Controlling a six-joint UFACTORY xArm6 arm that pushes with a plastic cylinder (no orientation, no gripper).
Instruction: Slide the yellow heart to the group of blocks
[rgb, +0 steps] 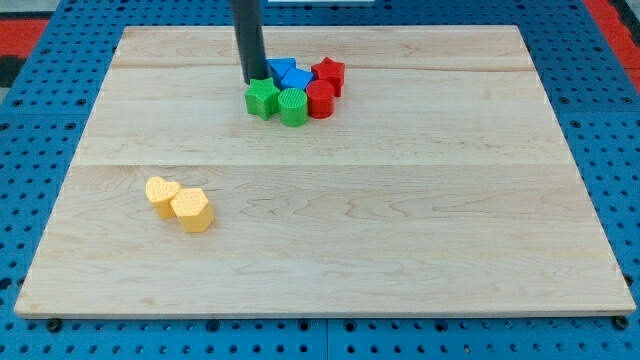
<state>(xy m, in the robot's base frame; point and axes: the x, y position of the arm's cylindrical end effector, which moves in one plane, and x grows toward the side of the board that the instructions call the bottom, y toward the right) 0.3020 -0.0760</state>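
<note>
View's left: the yellow heart lies low on the counter, touching a yellow hexagonal block on its right. Centre top: my tip rests against the group's left edge, beside the green star; green round block, blue blocks, red cylinder and red star follow. No gripper fitted, so its state cannot be told. Risk: pushing the heart may carry the touching yellow neighbour along

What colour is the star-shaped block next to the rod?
Green: the green star, beside my tip, in the camera view.
</note>
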